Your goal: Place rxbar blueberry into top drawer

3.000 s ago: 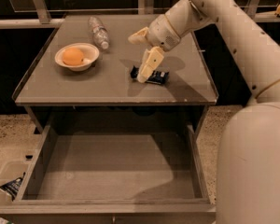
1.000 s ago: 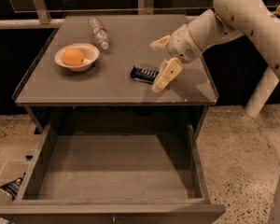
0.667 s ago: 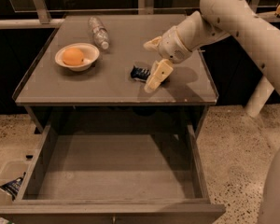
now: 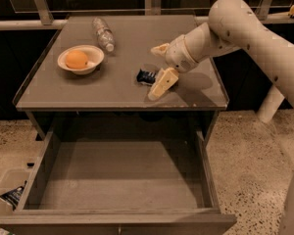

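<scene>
Swinging back toward 9 o'clock vs. 1 s ago, end effector (image 4: 160,65), fingers (image 4: 162,82) spread, is settling over rxbar blueberry (image 4: 145,76) at surface's (image 4: 88,89) 4 o'clock; grasp pending, top drawer (image 4: 122,175) waiting.

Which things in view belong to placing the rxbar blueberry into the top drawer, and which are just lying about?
Belong to the job: rxbar blueberry on the table; top drawer, pulled open; gripper, over the bar, jaws open.
Lying about: bowl holding an orange; plastic bottle lying on its side; dark packet on the floor left of the drawer.
</scene>
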Tool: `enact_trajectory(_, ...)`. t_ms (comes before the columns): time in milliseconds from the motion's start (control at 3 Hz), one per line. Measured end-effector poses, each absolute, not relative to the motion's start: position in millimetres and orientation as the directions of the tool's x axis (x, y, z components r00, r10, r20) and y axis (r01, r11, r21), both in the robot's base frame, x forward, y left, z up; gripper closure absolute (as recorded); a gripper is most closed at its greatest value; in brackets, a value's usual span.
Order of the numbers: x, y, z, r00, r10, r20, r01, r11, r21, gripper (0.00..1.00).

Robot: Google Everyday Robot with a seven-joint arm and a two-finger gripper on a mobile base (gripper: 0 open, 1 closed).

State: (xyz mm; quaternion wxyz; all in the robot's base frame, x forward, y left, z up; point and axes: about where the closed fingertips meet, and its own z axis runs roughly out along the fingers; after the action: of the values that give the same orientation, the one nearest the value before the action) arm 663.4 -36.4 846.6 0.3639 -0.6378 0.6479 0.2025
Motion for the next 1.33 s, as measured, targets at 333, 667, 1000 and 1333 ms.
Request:
enact_trajectory(333, 660, -51, 838, 0.065, -0.618, -0.784, -0.968, 0.151, -0.199, 0.0)
enact_trajectory(667, 660, -51, 837, 0.064, -0.618, -0.784, -0.968, 0.151, -0.199, 0.0)
enact_trajectory(1000, 660, -46, 820, 0.038, -0.641, -0.766, -0.977, 0.136, -0.162, 0.0)
enact_trajectory(1333, 659, -45, 814, 0.01, -0.721, -0.693, -0.984, 0.118, -0.136, 0.0)
